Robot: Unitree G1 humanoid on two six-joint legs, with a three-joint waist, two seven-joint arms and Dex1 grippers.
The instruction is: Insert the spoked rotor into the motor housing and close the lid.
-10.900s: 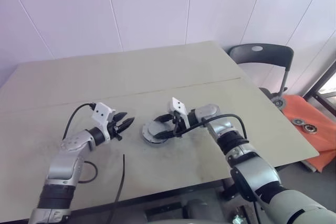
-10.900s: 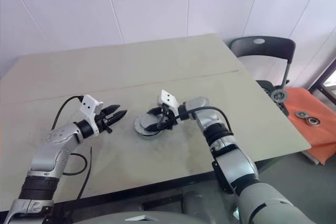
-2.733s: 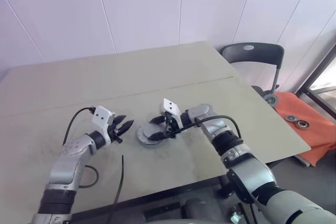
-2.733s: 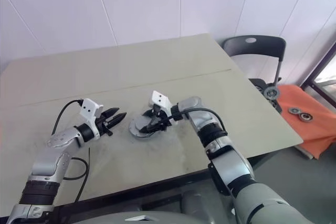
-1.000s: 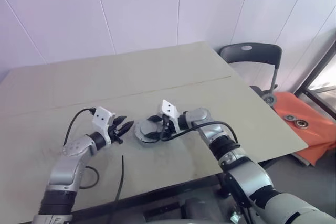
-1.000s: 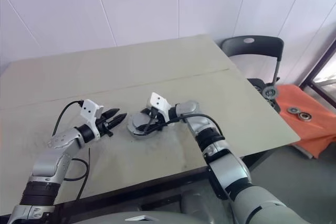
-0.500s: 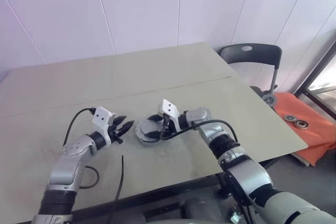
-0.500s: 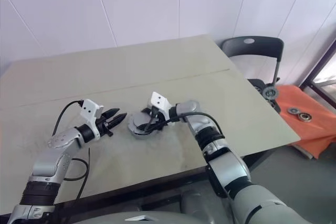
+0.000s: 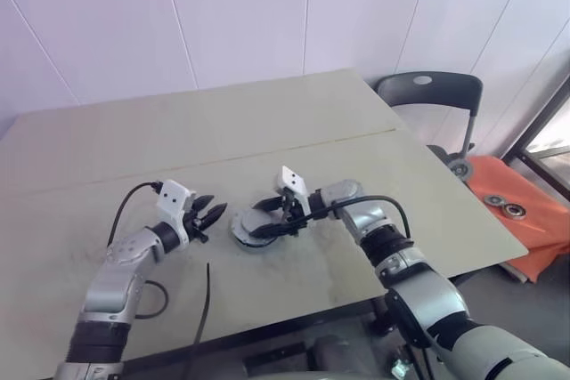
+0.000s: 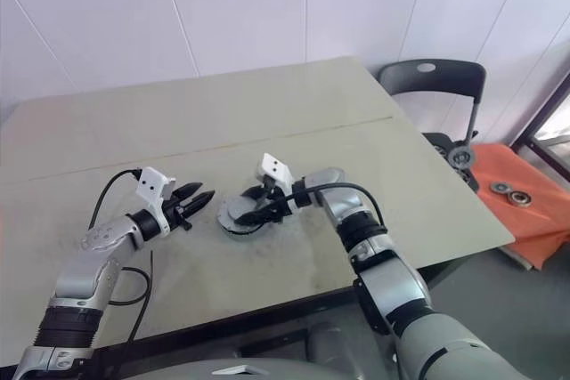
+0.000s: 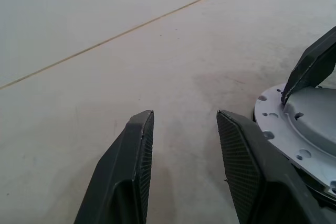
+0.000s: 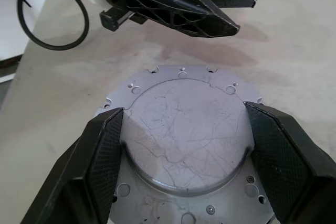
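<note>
Since a second ago the right gripper has rolled a little at the wrist while staying astride the lid, its fingers spread wide at the raised centre's opposite edges, at 9 and 3 o'clock in the right wrist view. That grey lid lies on the motor housing, near the table's front. At the lid's 9 o'clock, the left gripper hovers half parted, empty, unmoved.

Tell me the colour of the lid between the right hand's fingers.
The lid is plain silvery grey metal with fine scratches, seen best in the right wrist view.
</note>
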